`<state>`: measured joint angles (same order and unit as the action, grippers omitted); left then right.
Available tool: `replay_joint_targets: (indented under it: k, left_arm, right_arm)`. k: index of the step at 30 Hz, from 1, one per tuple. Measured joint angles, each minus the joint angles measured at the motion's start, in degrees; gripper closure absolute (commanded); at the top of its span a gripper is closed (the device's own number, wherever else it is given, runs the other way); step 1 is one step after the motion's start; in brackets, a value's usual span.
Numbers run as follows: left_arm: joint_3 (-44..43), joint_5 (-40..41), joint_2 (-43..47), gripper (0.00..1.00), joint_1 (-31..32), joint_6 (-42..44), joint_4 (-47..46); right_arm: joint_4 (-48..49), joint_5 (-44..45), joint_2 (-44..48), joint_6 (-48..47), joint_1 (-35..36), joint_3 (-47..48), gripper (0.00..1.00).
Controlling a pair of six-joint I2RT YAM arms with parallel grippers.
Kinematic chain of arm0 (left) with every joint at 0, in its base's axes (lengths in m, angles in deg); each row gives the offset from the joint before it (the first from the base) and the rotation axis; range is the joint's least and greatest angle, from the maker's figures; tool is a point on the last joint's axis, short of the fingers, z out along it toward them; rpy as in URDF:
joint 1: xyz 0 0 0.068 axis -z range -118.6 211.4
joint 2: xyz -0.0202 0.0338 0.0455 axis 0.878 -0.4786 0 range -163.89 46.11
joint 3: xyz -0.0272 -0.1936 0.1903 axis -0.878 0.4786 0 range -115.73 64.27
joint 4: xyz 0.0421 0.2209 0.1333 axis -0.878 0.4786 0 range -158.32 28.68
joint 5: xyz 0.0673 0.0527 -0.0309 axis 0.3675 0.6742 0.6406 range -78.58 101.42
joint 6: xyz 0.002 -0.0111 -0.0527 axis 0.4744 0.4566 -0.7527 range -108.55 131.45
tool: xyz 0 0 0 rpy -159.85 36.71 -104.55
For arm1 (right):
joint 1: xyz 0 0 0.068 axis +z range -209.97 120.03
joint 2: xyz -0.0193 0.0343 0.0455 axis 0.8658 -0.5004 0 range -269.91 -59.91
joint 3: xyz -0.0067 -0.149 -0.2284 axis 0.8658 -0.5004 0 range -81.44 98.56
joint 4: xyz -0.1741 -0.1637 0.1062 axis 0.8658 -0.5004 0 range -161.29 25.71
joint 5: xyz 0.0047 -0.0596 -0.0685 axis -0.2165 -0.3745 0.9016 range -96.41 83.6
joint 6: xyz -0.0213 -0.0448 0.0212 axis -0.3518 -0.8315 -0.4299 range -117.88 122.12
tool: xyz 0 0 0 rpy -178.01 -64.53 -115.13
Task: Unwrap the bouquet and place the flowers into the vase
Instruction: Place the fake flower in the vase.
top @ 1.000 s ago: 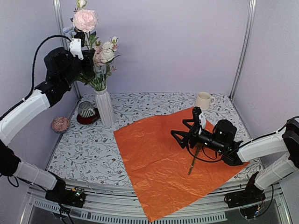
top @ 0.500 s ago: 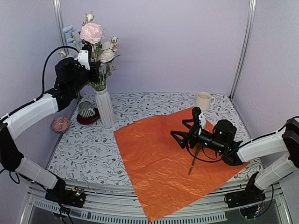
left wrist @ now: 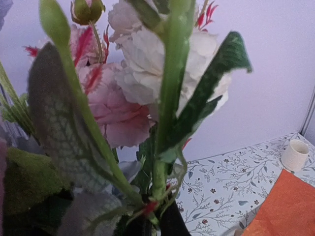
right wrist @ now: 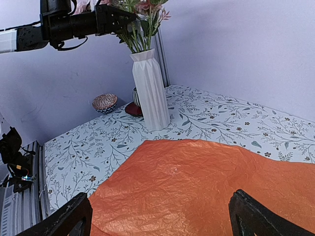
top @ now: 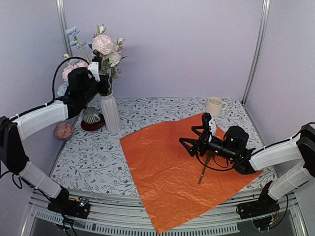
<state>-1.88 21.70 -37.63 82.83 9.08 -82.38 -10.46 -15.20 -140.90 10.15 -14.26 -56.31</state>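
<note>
1. My left pincer (top: 105, 84) is clamped shut on the stems of the flowers (top: 103, 44), just above the rim of the vase (top: 110, 114). I judge the grip sits low so the bunch stays gathered while the stems feed into the narrow neck.
2. The vase stands upright at ten o'clock on the table (top: 83, 162), and the stem ends are already inside its mouth.
3. My right pincer (top: 189, 142) hangs wide open and empty over the orange paper (top: 162, 172) at about three o'clock, well apart from the left arm's work.
4. The paper lies unfolded from the centre toward five o'clock, thin and crinkly, with one corner hanging over the near edge. A lone thin stem (top: 203, 171) lies on it beneath the right arm.
5. The vase is white, ribbed and hard, and it is tall enough that I would expect a sideways tug to tip it. The blooms are soft pink and cream, the leaves are veined green, and the stems look thin and springy.
</note>
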Motion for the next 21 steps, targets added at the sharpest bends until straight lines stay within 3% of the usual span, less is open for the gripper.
replay_joint_targets:
  k: [21]
  left_arm:
    - [0.00,1.57,-7.04,1.00,-0.35,-4.63,3.78]
  right_arm:
    - [-0.33,-0.76,-0.15,0.00,0.00,0.22,0.01]
